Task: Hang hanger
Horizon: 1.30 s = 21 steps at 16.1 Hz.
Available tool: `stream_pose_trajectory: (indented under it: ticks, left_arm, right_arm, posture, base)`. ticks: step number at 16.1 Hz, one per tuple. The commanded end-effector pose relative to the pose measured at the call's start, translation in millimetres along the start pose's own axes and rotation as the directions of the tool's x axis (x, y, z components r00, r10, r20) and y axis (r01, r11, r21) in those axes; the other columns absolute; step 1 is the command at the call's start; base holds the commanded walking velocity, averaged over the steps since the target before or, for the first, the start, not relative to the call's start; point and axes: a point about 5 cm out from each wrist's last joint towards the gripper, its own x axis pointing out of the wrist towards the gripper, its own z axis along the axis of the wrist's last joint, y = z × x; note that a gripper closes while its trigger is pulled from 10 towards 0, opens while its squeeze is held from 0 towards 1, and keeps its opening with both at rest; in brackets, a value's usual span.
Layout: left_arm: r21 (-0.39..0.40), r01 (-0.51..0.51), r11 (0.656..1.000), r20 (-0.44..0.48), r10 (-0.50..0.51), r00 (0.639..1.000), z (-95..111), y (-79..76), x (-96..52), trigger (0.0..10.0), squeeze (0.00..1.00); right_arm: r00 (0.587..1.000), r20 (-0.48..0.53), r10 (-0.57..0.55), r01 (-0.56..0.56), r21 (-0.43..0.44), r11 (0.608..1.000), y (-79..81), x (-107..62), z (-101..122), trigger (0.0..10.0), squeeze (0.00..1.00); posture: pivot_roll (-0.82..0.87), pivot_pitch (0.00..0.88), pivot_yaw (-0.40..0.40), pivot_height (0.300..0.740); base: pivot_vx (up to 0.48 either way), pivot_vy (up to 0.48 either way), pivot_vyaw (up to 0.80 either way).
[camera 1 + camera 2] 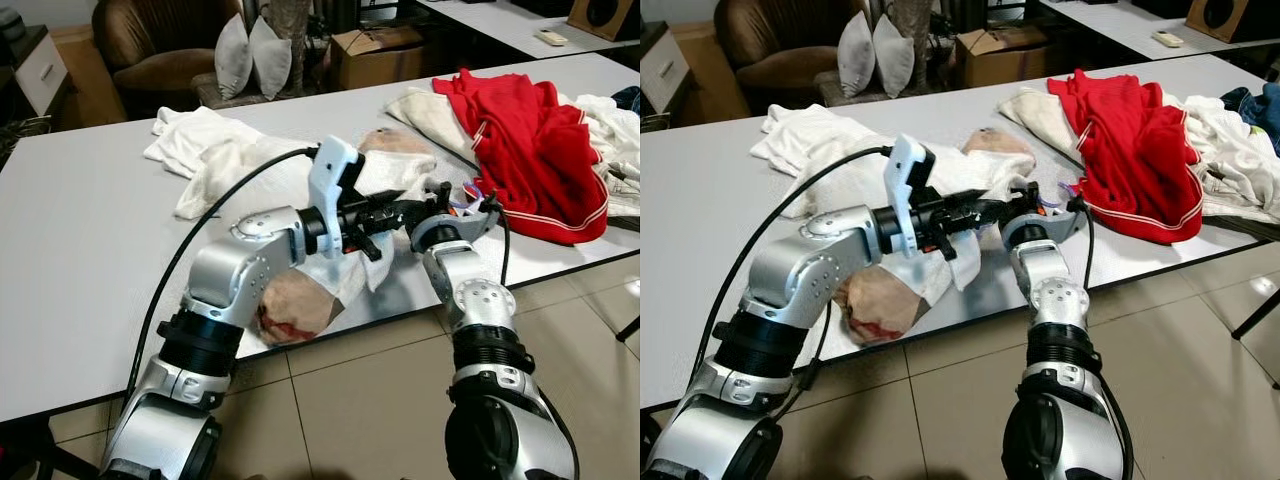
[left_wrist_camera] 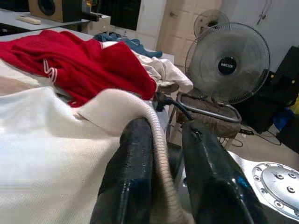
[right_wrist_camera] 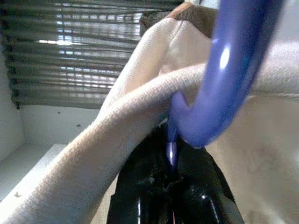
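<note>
Hanger (image 3: 224, 79), purple, is pinched by the right gripper (image 3: 173, 186) while the left gripper (image 2: 163, 154) is open around the cream shirt (image 2: 56, 154) collar, likely to thread it in.

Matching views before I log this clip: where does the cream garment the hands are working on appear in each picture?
Left eye view: cream garment mid-table, left of the red garment.
Right eye view: same spot.
Left wrist view: foreground, collar between the left hand's fingers.
Right wrist view: centre, against the purple hanger.
Shared landmark: red garment, beside it in both eye views and the left wrist view.
</note>
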Motion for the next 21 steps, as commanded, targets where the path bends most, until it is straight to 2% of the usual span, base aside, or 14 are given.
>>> stream_pose_trajectory:
  ticks: [1, 4, 6, 8, 9, 10, 11, 12, 13, 15, 16, 17, 21]
  left_arm:
    - [0.016, 0.005, 1.0, 0.017, -0.005, 1.0, 9, 0.1, -3.1, 10.0, 1.0]
    - [0.026, 0.028, 0.999, -0.022, -0.027, 0.999, 10, 0.2, -8.8, 10.0, 1.0]
    - [0.152, -0.021, 0.988, -0.113, 0.039, 0.993, 4, 9.7, -13.3, 10.0, 1.0]
    - [0.137, -0.031, 0.99, -0.081, 0.042, 0.996, 10, 12.7, -18.7, 10.0, 1.0]
    - [0.134, -0.084, 0.987, -0.004, 0.086, 0.996, 19, 18.9, -25.2, 10.0, 1.0]
    - [0.129, -0.23, 0.965, 0.117, 0.216, 0.969, 31, 35.0, -40.2, 10.0, 1.0]
    - [0.115, -0.322, 0.94, 0.146, 0.304, 0.941, 32, 45.4, -51.5, 10.0, 0.98]
    - [0.102, -0.383, 0.918, 0.168, 0.363, 0.916, 30, 52.8, -62.1, 10.0, 0.06]
    - [0.103, -0.427, 0.898, 0.163, 0.408, 0.898, 26, 57.8, -70.2, 10.0, 0.0]
    - [0.181, -0.546, 0.818, 0.09, 0.539, 0.838, -4, 67.5, -100.8, 10.0, 0.0]
    - [0.166, -0.571, 0.804, 0.08, 0.566, 0.82, -11, 67.8, -107.8, 10.0, 0.0]
    - [0.191, -0.62, 0.761, 0.07, 0.619, 0.782, -25, 63.9, -122.6, 10.0, 0.0]
    - [0.177, -0.654, 0.735, 0.073, 0.653, 0.754, -37, 56.5, -130.7, 10.0, 0.0]
  right_arm:
    - [1.0, 0.005, 0.002, -0.002, 0.018, 1.0, 0.5, -2.2, 2, 10.0, 0.0]
    - [1.0, 0.02, 0.002, -0.003, 0.022, 1.0, 0.8, -3.1, 7, 10.0, 0.0]
    - [1.0, 0.025, 0.003, -0.002, -0.043, 0.999, 2.0, -4.0, 10, 10.0, 0.0]
    - [1.0, 0.024, 0.008, -0.006, -0.06, 0.998, 3.4, -5.1, 12, 10.0, 0.0]
    - [1.0, 0.025, 0.012, -0.01, -0.076, 0.997, 4.0, -6.7, 14, 10.0, 0.0]
    - [0.999, 0.018, 0.031, -0.029, -0.076, 0.997, 7.7, -10.2, 19, 10.0, 0.0]
    - [0.999, 0.005, 0.047, -0.047, -0.1, 0.994, 11.5, -13.6, 21, 10.0, 0.0]
    - [0.998, -0.003, 0.057, -0.057, -0.13, 0.99, 14.2, -17.3, 23, 10.0, 0.0]
    - [0.998, -0.005, 0.063, -0.063, -0.141, 0.988, 15.9, -20.4, 25, 10.0, 0.0]
    - [0.995, -0.001, 0.104, -0.102, -0.166, 0.981, 23.6, -35.5, 33, 10.0, 0.0]
    - [0.994, -0.004, 0.112, -0.111, -0.164, 0.98, 25.2, -39.6, 34, 10.0, 0.0]
    - [0.989, -0.025, 0.144, -0.146, -0.148, 0.978, 31.9, -51.5, 33, 10.0, 0.0]
    - [0.985, -0.047, 0.168, -0.174, -0.151, 0.973, 36.6, -63.5, 32, 10.0, 0.0]
  posture:
    - [-0.18, 0.0, 0.055, 0.74]
    - [-0.17, 0.0, 0.067, 0.74]
    - [-0.18, 0.0, 0.074, 0.74]
    - [-0.18, 0.0, 0.075, 0.74]
    - [-0.18, 0.0, 0.073, 0.74]
    - [-0.18, 0.0, 0.071, 0.74]
    - [-0.17, 0.0, 0.07, 0.74]
    - [-0.18, 0.0, 0.071, 0.74]
    - [-0.18, 0.0, 0.071, 0.74]
    - [-0.18, 0.0, 0.069, 0.74]
    - [-0.18, 0.0, 0.066, 0.74]
    - [-0.18, 0.0, 0.056, 0.74]
    - [-0.18, 0.0, 0.05, 0.74]
  base:
    - [0.0, 0.0, 0.0]
    - [0.0, 0.0, 0.0]
    - [0.0, 0.0, 0.0]
    - [0.0, 0.0, 0.0]
    - [0.0, 0.0, 0.0]
    - [0.0, 0.0, 0.0]
    - [0.0, 0.0, 0.0]
    - [0.0, 0.0, 0.0]
    - [0.0, 0.0, 0.0]
    - [0.0, 0.0, 0.0]
    - [0.0, 0.0, 0.0]
    - [0.0, 0.0, 0.0]
    - [0.0, -0.127, 0.0]
